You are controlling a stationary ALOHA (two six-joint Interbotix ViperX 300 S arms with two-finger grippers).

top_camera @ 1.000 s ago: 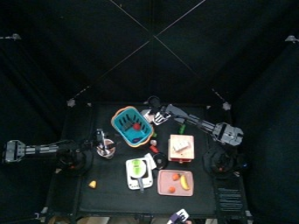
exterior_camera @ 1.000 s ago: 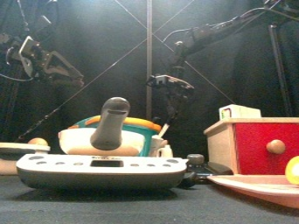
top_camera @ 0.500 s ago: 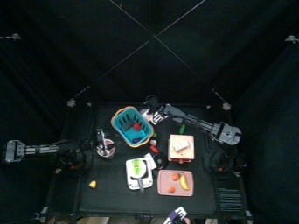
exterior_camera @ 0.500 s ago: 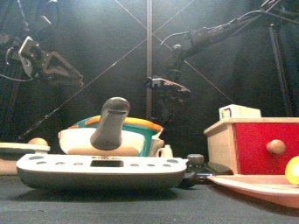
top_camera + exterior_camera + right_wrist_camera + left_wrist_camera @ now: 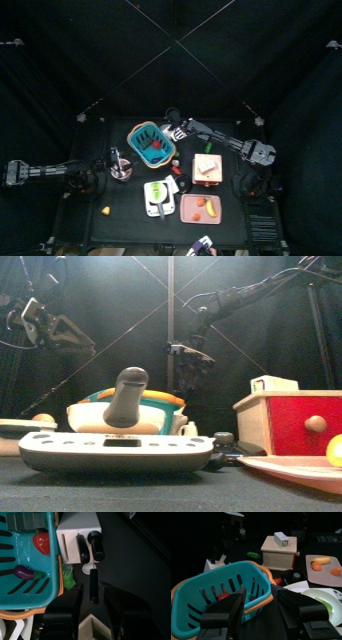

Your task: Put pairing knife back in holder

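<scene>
— Presently, paring knife (image 5: 93,587): location?
— Sticks out of the white knife holder (image 5: 72,534), between the spread jaws of the right end effector (image 5: 90,598); untouched by either. Slot seating: cannot tell.
— Left end effector (image 5: 264,597)?
— Jaws apart, beside teal basket (image 5: 211,592).

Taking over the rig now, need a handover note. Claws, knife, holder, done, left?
Left claw: open, empty, resting by the basket.
Right claw: open, its jaws either side of the knife handle, not pinching it.
Knife: points into the white holder beside the basket, where two other black handles sit.
Done: knife at the holder and let go, apparently.
Left: check it is fully seated (can't tell from here), then back the right arm off.
</scene>
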